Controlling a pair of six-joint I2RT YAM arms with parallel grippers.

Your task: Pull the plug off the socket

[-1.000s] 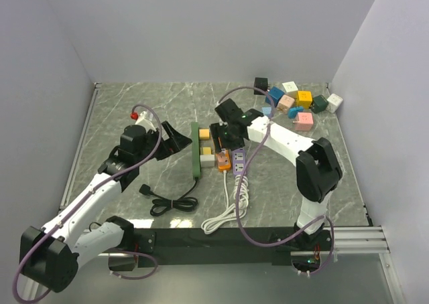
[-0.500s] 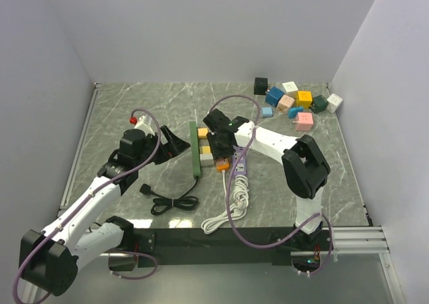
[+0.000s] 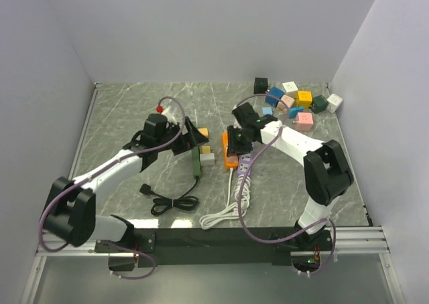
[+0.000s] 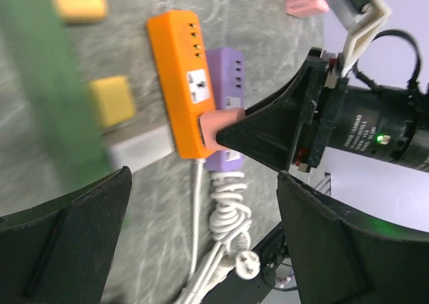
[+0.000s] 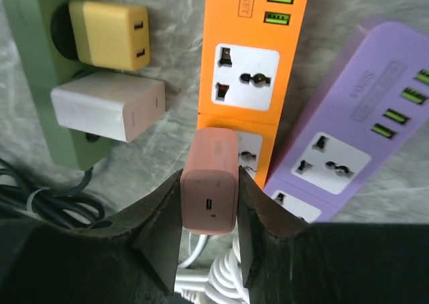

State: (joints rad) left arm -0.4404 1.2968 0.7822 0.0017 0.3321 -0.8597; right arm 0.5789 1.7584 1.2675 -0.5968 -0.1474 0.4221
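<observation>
The pink plug [image 5: 211,153] sits in the end socket of the orange power strip [image 5: 249,43]. It is pinched between the two fingers of your right claw [image 5: 209,177], which is clenched on the plug's sides. From the wrist view the plug looks seated, not yet drawn out.

Your main risk is that the orange strip comes up with the plug. Nothing pins it to the counter [image 3: 134,110]. Your left claw [image 3: 191,138] hangs wide open off to the right claw's left, by the green power strip [image 5: 33,63], and holds nothing. A tight socket would then drag the whole strip along.

The fingers sit toward the plug's outer end, so a hard tug could slide them off the smooth casing. Pull straight along the pins, because a skewed pull may bind them.

The purple power strip [image 5: 348,136] lies just to the claw's right, against the orange one, and would be shoved if that one shifts. The white cable [image 5: 224,277] coiled under the claw could snag. The yellow adapter [image 5: 110,35] and white adapter [image 5: 110,106], left of the claw, look safely apart.
</observation>
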